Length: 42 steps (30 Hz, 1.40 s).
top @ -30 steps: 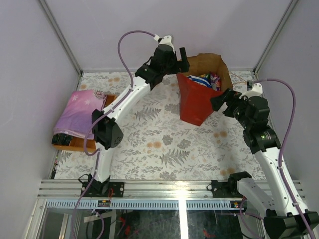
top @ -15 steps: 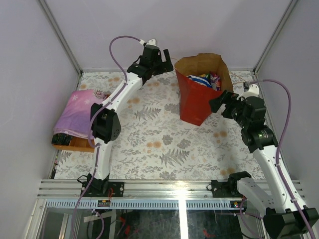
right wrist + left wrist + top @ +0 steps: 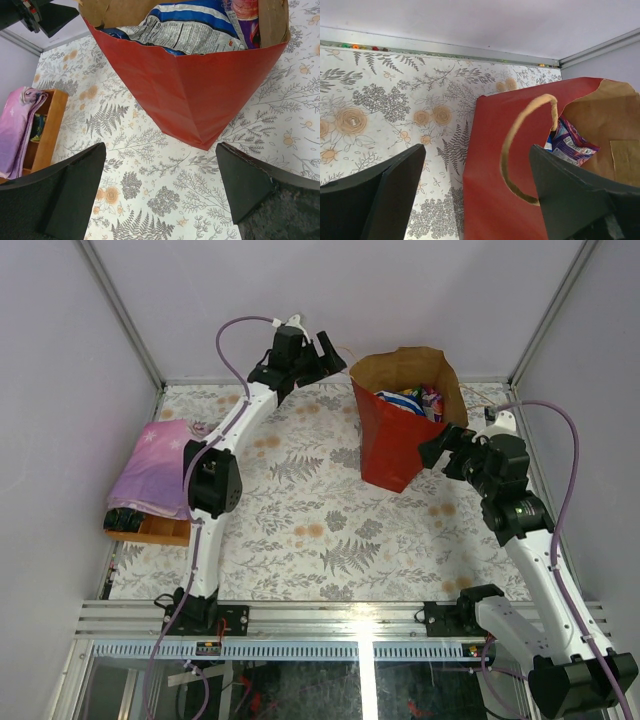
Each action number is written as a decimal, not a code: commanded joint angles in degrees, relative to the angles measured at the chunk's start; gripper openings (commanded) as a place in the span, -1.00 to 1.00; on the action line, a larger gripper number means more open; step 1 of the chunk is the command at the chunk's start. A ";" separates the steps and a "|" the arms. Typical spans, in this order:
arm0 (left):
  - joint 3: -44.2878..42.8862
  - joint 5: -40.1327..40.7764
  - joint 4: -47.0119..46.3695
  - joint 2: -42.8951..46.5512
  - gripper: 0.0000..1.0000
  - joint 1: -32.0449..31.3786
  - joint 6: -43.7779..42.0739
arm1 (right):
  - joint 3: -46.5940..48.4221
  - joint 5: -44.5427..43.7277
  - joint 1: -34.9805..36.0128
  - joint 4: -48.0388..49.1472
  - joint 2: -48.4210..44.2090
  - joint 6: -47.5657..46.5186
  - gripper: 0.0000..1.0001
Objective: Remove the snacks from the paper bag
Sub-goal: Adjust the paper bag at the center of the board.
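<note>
The red paper bag stands upright at the back right of the table, its brown inside showing. The snacks lie inside it. The right wrist view shows a blue and white packet and a purple one at the top of the bag. My left gripper is open and empty, raised to the left of the bag's rim. In its wrist view the bag's red side, a thin handle and a purple packet show. My right gripper is open and empty, just right of the bag; in its wrist view it hangs over the floral table.
A wooden tray with a folded pink-purple cloth on it stands at the left edge, and shows in the right wrist view. Enclosure walls stand close behind the bag and on both sides. The floral tabletop lies between the arms.
My left gripper has moved left and back, away from the bag's rim. My right gripper has shifted slightly. The bag and snacks have not moved.
</note>
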<state>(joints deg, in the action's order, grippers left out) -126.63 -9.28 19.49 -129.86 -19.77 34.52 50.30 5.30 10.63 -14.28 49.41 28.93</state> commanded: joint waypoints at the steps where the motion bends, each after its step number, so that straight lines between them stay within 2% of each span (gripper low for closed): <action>1: -0.77 -7.17 -9.57 -1.27 0.56 0.21 2.64 | -0.15 0.71 0.53 3.51 0.09 -0.68 0.99; 4: -1.20 -8.50 -11.53 -1.36 0.18 0.26 3.00 | -0.16 1.15 0.50 3.63 0.46 -0.71 0.99; 10: -0.64 -8.20 -12.65 0.41 -0.95 1.90 1.60 | -0.77 1.37 0.51 4.00 0.60 -0.59 0.99; 11: -0.59 -8.36 -12.45 0.63 -1.00 2.53 1.51 | -0.82 1.42 0.50 4.00 0.67 -0.50 0.99; 19: 1.91 -11.83 -11.07 6.07 -1.00 9.58 -0.41 | -1.24 1.83 0.52 4.61 0.58 0.21 0.99; 27: -10.99 -9.14 0.05 4.92 -1.00 11.48 -10.82 | -1.47 4.72 0.50 6.28 0.02 1.03 1.00; 34: -13.48 -7.08 1.57 7.31 -1.00 15.98 -16.18 | -1.72 6.30 0.84 7.36 -0.38 1.02 0.99; 39: -18.36 -6.30 3.59 7.25 -1.00 16.42 -23.72 | -2.00 6.88 2.24 8.54 1.27 2.00 1.00; 42: -18.53 -9.16 2.69 7.40 -1.00 16.43 -24.72 | -2.42 5.66 4.29 9.83 2.30 2.61 0.99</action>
<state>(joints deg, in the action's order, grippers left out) -140.42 -17.56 29.69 -126.89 -3.73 15.00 48.07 10.61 12.32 -9.21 50.63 30.48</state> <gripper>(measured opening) 0.003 0.994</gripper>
